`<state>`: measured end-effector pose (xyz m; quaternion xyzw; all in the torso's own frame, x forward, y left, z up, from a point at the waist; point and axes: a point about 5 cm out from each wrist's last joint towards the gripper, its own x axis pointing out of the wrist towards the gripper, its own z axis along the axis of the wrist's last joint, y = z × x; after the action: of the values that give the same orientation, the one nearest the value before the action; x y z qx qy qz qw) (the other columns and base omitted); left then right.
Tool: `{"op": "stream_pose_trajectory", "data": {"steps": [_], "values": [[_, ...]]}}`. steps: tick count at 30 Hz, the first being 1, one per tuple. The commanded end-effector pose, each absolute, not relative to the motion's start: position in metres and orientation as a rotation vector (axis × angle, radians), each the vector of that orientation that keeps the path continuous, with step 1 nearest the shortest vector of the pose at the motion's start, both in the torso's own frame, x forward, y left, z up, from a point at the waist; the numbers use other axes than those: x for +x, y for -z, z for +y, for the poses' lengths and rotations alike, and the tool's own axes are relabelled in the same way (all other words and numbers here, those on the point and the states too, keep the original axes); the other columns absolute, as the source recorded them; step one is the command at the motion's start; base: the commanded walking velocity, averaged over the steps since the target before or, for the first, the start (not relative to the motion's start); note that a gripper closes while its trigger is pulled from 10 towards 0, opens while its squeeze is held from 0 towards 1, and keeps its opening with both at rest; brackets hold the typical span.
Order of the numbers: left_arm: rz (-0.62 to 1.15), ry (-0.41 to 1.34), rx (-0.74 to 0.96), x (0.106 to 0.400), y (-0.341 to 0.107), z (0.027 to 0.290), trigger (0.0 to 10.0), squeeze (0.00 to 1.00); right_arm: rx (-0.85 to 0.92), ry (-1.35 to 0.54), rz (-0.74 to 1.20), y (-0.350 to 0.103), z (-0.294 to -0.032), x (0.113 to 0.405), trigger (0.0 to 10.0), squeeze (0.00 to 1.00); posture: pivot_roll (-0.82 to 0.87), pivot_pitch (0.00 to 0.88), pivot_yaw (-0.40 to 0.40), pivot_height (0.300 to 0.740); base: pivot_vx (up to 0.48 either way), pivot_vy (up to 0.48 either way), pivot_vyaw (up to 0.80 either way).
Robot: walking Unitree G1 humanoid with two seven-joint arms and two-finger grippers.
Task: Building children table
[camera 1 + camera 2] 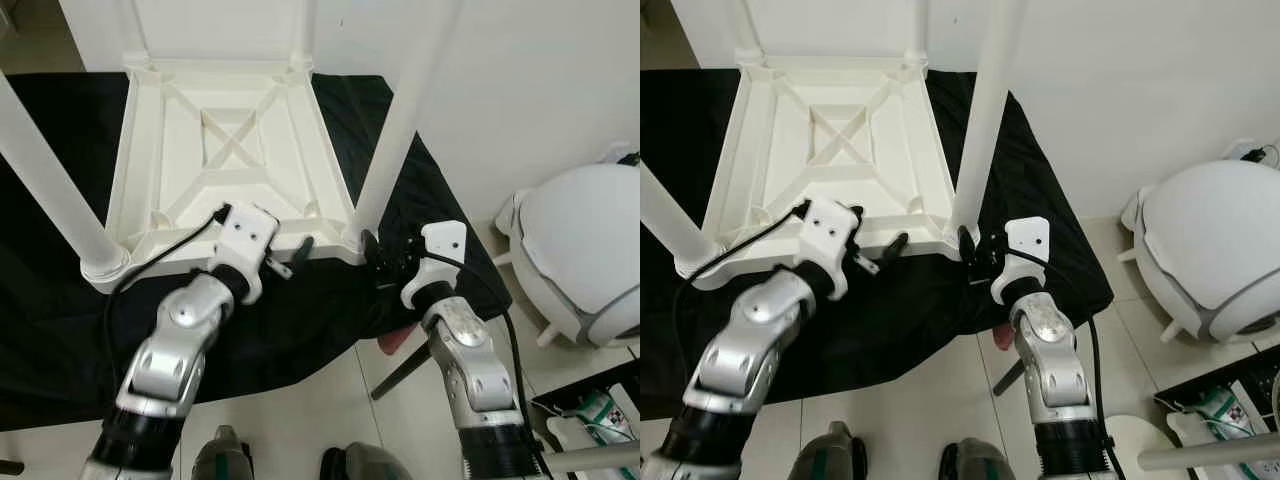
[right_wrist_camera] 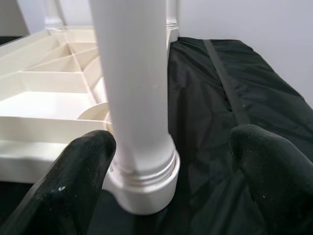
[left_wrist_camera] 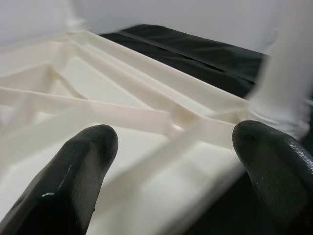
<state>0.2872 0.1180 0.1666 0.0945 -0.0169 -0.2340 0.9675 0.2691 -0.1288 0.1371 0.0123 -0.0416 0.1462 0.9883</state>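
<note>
The white plastic children's table (image 1: 235, 150) lies upside down on the black cloth (image 1: 60, 300), legs already standing in its corners. My right pincer (image 2: 171, 161) is spread open around the near-right round white leg (image 2: 134, 98); my left pincer (image 1: 295, 255) hovers open at the frame's near edge. Next, I judge, I should close on that leg and seat it.
</note>
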Motion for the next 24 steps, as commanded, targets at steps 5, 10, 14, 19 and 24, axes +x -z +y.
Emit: {"op": "stream_pose_trajectory", "data": {"steps": [5,10,14,19,24], "values": [[-0.003,0.060,0.116,0.304,-0.164,0.149,10.0,0.00,0.009,-0.293,-0.088,-0.137,-0.133,0.265,10.0,0.00,0.02,0.033,-0.053,0.740,0.000,0.000,0.00],[0.008,-0.026,0.106,0.307,-0.163,0.157,10.0,0.00,0.012,-0.281,-0.087,-0.138,-0.133,0.269,10.0,0.00,0.02,0.035,-0.058,0.740,0.000,0.000,0.00],[0.037,-0.195,0.124,0.310,-0.161,0.176,10.0,0.00,0.015,-0.276,-0.099,-0.143,-0.128,0.279,10.0,0.00,0.02,0.035,-0.061,0.740,0.000,0.000,0.00],[0.046,-0.333,0.133,0.309,-0.160,0.193,10.0,0.00,0.023,-0.277,-0.109,-0.148,-0.124,0.287,10.0,0.00,0.03,0.036,-0.065,0.740,0.000,0.000,0.00],[0.010,-0.533,0.123,0.303,-0.165,0.214,10.0,0.00,0.035,-0.289,-0.118,-0.153,-0.117,0.295,10.0,0.00,0.03,0.037,-0.072,0.740,0.000,0.000,0.00]]}}
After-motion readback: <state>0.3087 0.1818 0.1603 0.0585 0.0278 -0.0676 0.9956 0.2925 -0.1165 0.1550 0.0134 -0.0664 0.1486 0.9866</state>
